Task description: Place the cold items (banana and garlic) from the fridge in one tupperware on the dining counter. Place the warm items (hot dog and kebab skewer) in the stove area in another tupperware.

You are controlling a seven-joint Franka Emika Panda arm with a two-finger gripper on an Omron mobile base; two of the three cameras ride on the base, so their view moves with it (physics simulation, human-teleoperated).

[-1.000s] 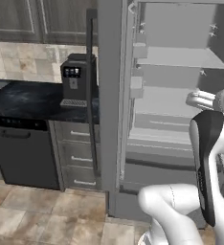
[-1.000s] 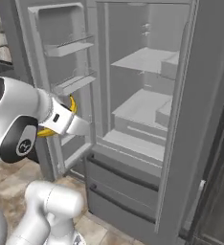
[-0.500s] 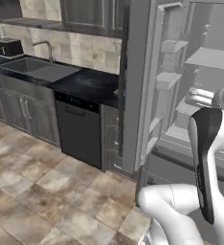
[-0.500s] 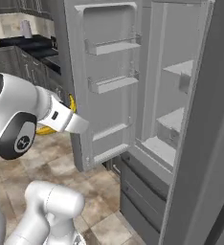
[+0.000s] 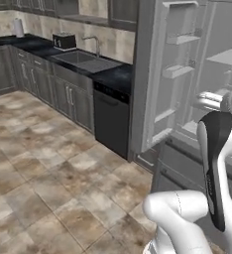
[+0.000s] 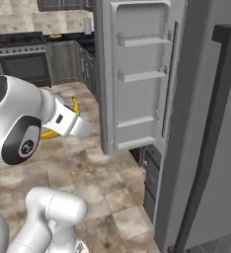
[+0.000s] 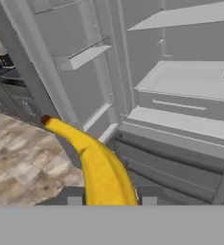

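1. Since the earlier frames your base has swung left, away from the tall grey steel fridge (image 5: 187, 89); its white shelved interior has slid to the right edge of the left base view, and the black-topped run of grey cabinets with a steel sink (image 5: 83, 59) now shows across the room.
2. You have the curved yellow banana (image 7: 97, 165) clamped in the pincer (image 7: 111, 201); the fruit rises between the two dark finger tips in the hand view, and its yellow curve (image 6: 63, 121) peeks out behind the white wrist in the right base view.
3. By my reading, you are in the carrying step for the first cold item: picked, not yet delivered.
4. The fridge's left door (image 6: 139, 74) stands open just beside the arm, so mind it as you turn.
5. Next you likely need to drive on to the dining table, find the tupperware there, and lower the banana into it before parting the pincer.
6. The black oven range (image 6: 26, 66) waits at the far wall for later.
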